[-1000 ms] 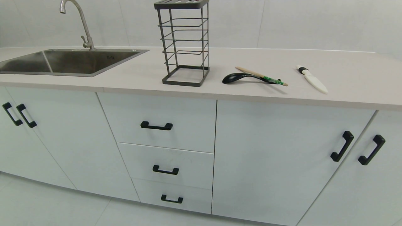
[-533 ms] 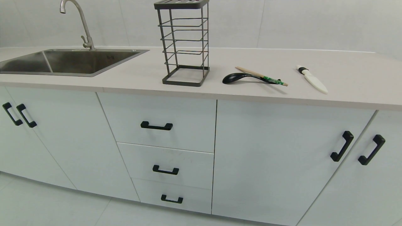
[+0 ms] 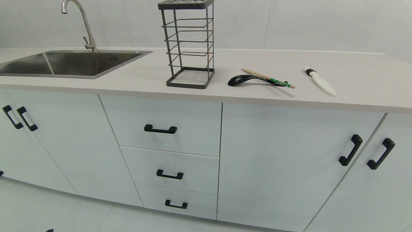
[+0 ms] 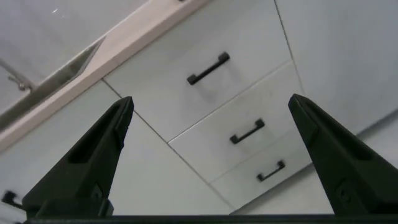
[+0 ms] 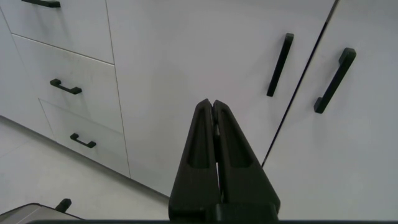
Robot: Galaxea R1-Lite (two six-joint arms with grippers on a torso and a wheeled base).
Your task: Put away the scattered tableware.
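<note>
Well, nothing stored yet: black spoon (image 3: 244, 79), chopsticks (image 3: 267, 78) and white knife (image 3: 320, 82) lie on the table (image 3: 354, 71), right of the wire rack (image 3: 190, 45). The left gripper (image 4: 211, 109) shows fingers spread, the right gripper (image 5: 213, 106) fingers clenched on nothing.

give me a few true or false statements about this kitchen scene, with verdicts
The black spoon lies on the counter, on the robot's right of the wire rack. True.
The chopsticks stand in the rack. False: they lie across the spoon's handle.
The left gripper is open. True.
The right gripper holds the white knife. False: it is shut and empty; the knife lies on the counter.
</note>
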